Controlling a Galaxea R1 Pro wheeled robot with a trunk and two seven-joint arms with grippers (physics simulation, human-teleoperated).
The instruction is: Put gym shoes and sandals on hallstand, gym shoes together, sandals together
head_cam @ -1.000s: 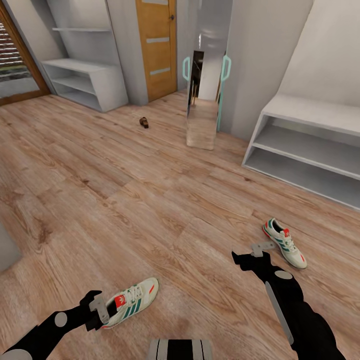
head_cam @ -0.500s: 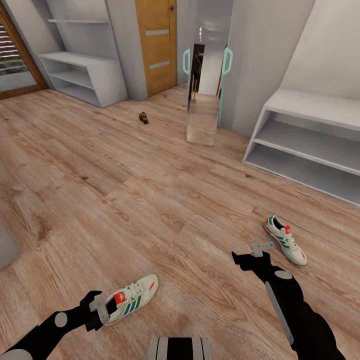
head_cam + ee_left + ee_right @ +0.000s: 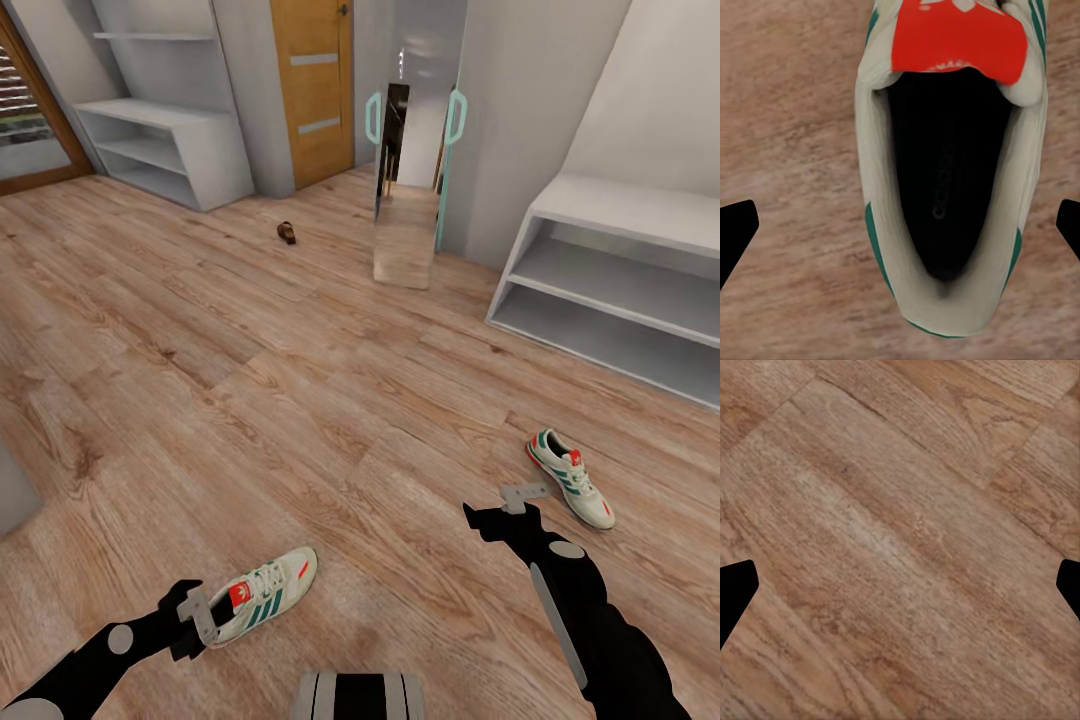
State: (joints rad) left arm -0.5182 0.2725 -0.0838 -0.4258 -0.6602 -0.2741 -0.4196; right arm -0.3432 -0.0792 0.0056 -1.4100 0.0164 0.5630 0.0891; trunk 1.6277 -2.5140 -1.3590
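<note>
Your left gripper [image 3: 197,618] hangs spread wide over the near gym shoe's [image 3: 265,594] heel; lower, then clamp. Your right gripper [image 3: 520,495] is likewise spread, empty.

The light brown wood-grain plank floor [image 3: 300,400] carries two white lace-up sneakers with green stripes, one near [image 3: 265,594], one farther right [image 3: 570,478], well apart. A small dark brown sandal [image 3: 287,234] lies far off near the door. A pale grey-white rack [image 3: 610,290] stands on it at right.

The small brown thing [image 3: 287,234] far off on the floor [image 3: 300,400] is too tiny to identify. The right rack [image 3: 620,290] runs past the edge.
</note>
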